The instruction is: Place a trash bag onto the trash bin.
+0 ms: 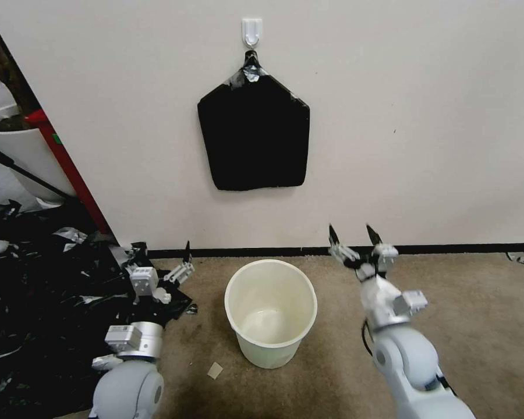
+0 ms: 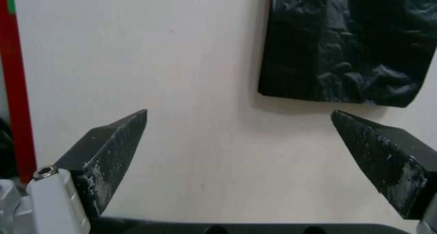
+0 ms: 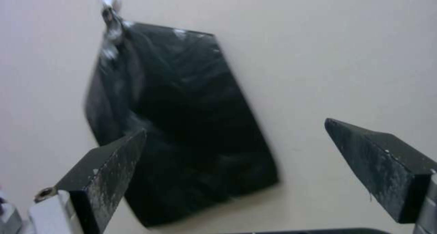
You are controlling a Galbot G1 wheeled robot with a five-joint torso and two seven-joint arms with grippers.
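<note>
At the far left a heap of black plastic lay spread on the floor beside a white plant pot. Just right of it the left gripper hovered low near the wall's foot, its jaws spread wide and holding nothing. The trash bin stood upright on the carpet between the two arms, bare inside, with no liner over its rolled rim. Above it, on the wall, the flat stack of bags hung from a white hook. No single loose trash bag could be picked out; presumably one would have to be peeled from that stack, though its front sheet could not be told apart from the rest. Such film would probably be very light, limp and slippery, clinging to its neighbours, so a pinch at a lower edge or corner looked the likeliest hold. To the right the right gripper was raised toward the wall, also released and empty, fingers pointing up at the stack.
</note>
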